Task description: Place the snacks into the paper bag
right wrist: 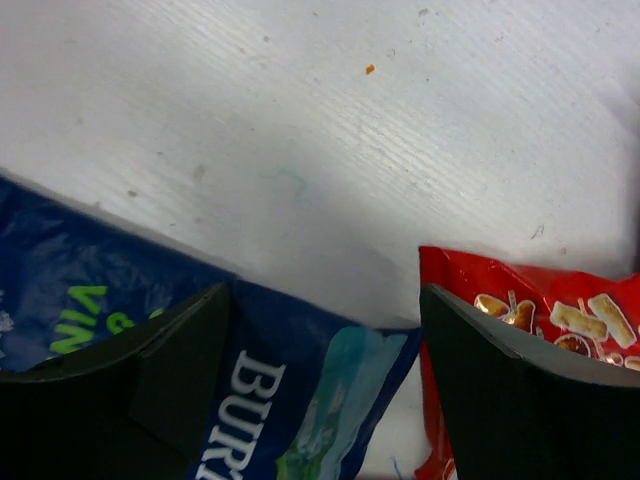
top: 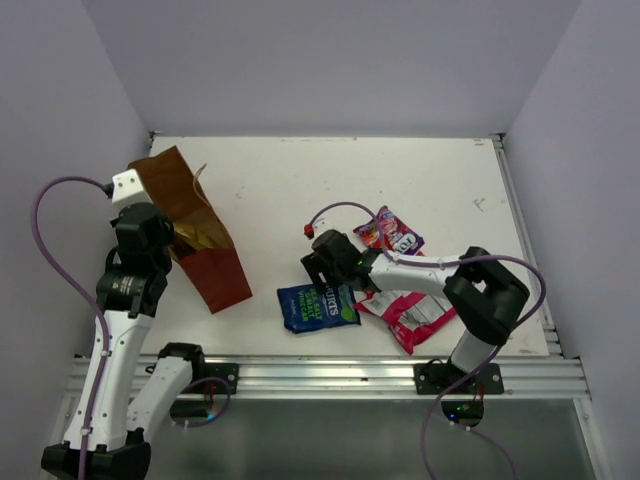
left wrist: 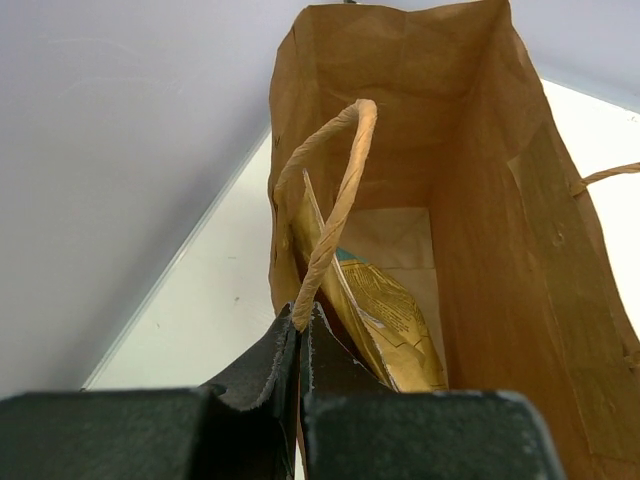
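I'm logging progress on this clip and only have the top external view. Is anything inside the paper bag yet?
Observer: Yes. The left wrist view looks into the paper bag and shows a tan packet inside, along one side wall.
Reviewer: What is the left gripper holding?
Observer: The left gripper is shut on the bag's string handle.
Reviewer: And the right one?
Observer: The right gripper is open and holds nothing. One finger is over the dark blue packet, the other over the red packet.
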You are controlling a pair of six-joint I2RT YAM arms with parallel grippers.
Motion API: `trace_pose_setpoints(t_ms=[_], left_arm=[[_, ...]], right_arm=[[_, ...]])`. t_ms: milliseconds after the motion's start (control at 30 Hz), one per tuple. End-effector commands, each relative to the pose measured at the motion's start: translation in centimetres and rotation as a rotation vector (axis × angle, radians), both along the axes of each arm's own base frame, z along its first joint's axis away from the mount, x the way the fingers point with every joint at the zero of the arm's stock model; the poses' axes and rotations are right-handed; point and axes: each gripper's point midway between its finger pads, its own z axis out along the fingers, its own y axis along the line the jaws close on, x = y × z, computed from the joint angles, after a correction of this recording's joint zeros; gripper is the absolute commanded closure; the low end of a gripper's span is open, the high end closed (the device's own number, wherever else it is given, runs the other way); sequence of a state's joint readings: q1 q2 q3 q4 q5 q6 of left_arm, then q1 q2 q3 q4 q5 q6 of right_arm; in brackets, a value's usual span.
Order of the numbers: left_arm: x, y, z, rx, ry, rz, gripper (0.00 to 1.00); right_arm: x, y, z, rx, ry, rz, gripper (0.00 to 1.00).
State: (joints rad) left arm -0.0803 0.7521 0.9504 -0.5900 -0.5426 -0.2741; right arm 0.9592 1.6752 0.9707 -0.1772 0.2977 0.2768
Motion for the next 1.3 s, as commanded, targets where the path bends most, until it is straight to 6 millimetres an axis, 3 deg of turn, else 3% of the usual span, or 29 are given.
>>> trace_pose_setpoints(t_ms=[0, 133, 233, 400, 433, 500, 533, 633, 900, 1267], left_arm=[[-0.1, 0.3, 1.1, -0.002, -0.041, 0.029, 1.0], [0.0, 0.2, 0.7, -0.001, -0.032, 0.024, 1.0], [0.0, 0.3, 0.8, -0.001, -0.034, 0.024, 1.0], [0.0, 0.2, 0.7, -0.004, -0.035, 0.018, 1.0], [0.1, 0.1, 0.5, -0.005, -0.032, 0.014, 1.0], [0.2, -0.1, 0.4, -0.008, -0.033, 0.007, 1.0], [0.3, -0.1, 0.3, -0.009, -0.03, 0.004, 1.0], [0.4, -0.3, 0.0, -0.013, -0.024, -0.007, 1.0], [0.3, -0.4, 0.1, -0.017, -0.031, -0.016, 1.0], [0.3, -0.6, 0.2, -0.02, -0.034, -0.025, 1.0]], right_arm=[[1.2, 1.5, -0.6, 0.064, 0.014, 0.097, 0.19], [1.7, 1.6, -1.4, 0.098, 0.058, 0.209, 0.19], [0.6, 1.7, -1.7, 0.093, 0.135, 0.267, 0.19], [0.1, 0.6, 0.2, 0.09, 0.138, 0.219, 0.21], [0.2, 0.4, 2.1, 0.117, 0.097, 0.214, 0.21], [-0.4, -0.7, 3.0, 0.104, 0.078, 0.206, 0.19], [-0.7, -0.9, 4.8, 0.128, 0.047, 0.216, 0.17], [-2.3, -1.6, 5.8, 0.14, 0.057, 0.265, 0.15], [-5.4, -1.5, 4.4, 0.142, 0.134, 0.318, 0.14], [-6.5, -1.3, 1.4, 0.094, 0.208, 0.284, 0.15]])
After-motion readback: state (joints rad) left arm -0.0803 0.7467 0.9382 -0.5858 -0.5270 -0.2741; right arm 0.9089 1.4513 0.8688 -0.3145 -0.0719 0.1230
